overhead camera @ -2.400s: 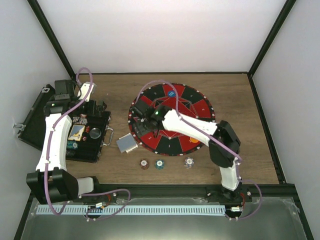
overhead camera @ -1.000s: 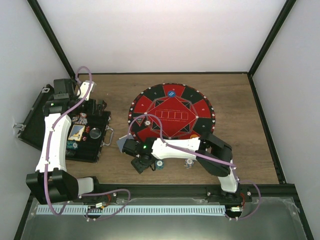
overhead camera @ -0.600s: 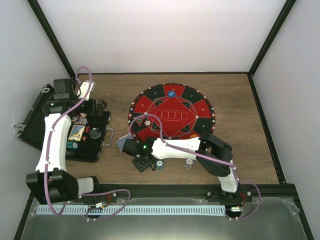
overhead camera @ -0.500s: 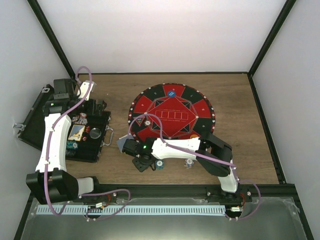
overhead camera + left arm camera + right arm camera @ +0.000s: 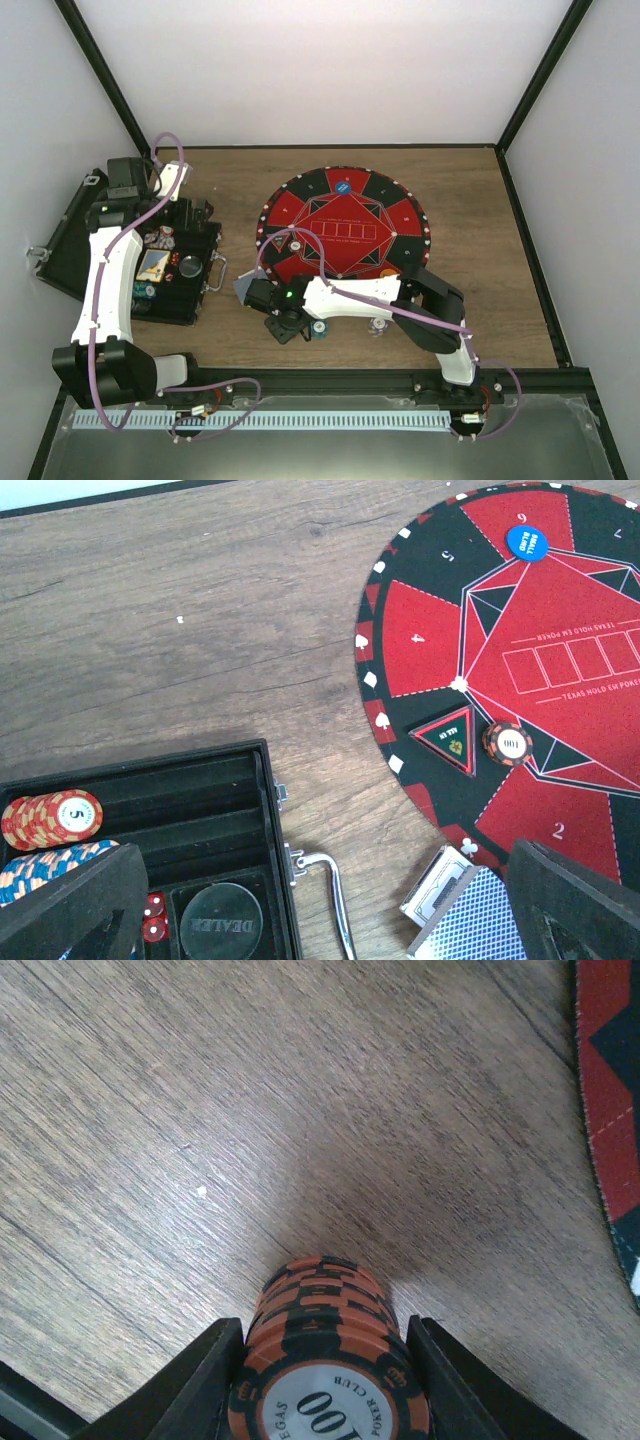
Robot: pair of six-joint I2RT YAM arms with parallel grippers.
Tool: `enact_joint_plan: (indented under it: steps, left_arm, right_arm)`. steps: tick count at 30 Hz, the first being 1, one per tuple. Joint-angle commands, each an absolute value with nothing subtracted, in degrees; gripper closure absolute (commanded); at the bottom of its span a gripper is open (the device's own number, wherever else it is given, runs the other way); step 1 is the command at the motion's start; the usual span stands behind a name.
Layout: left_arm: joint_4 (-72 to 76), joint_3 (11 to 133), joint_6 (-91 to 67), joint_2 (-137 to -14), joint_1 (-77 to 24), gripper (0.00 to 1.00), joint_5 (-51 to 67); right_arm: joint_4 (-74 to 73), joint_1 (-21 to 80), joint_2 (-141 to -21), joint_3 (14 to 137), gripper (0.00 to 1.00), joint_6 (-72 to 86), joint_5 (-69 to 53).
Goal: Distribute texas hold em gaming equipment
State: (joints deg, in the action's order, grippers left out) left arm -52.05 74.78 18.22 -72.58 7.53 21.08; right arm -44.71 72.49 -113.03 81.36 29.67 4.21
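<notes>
A stack of orange-and-black "100" poker chips (image 5: 325, 1360) stands on the wooden table. My right gripper (image 5: 325, 1380) is down around it, one finger pressed against each side; in the top view this gripper (image 5: 288, 325) covers the stack. A teal chip stack (image 5: 320, 328) and a white one (image 5: 377, 325) sit just right of it. The card deck (image 5: 470, 915) lies by the round red-and-black poker mat (image 5: 345, 215). A blue disc (image 5: 526, 542) and one orange chip (image 5: 506, 743) lie on the mat. My left gripper (image 5: 195, 215) hovers open and empty over the case.
The open black case (image 5: 170, 270) at the left holds chip rows (image 5: 55, 818), red dice and a dealer button (image 5: 222, 920); its metal handle (image 5: 335, 900) sticks out toward the deck. A triangular all-in marker (image 5: 448, 738) lies on the mat. The table's front edge is close in front of the chips.
My right arm swung from over the mat's left side down to the front of the table and lowered around the orange chip stack. It has stayed almost in place for the last second. The left arm has not moved.
</notes>
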Motion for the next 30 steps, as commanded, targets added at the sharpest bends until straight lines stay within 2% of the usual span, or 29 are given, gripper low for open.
enact_joint_plan:
  steps: [1,16,23,27,30]
  left_arm:
    - [-52.5,74.8,18.4,-71.5,7.9,0.00,21.6]
    - [-52.7,74.5,18.6,-71.0,7.9,0.00,21.6]
    - [-52.7,74.2,18.7,-70.9,7.9,0.00,21.8]
    - [-52.5,73.9,18.6,-71.1,7.9,0.00,21.6]
    - [-52.6,74.0,18.7,-71.2,7.9,0.00,21.5]
  right_arm:
    - [-46.3,72.9,-112.1,83.0,0.56,30.0,5.4]
    - [-46.8,72.9,-112.1,83.6,0.49,30.1,5.7]
    - [-47.1,73.0,-111.5,83.8,0.61,30.4,6.1]
    - [-47.3,73.0,-110.6,84.0,0.73,30.5,6.6]
    - [-48.1,73.0,-110.0,85.1,0.76,30.2,7.3]
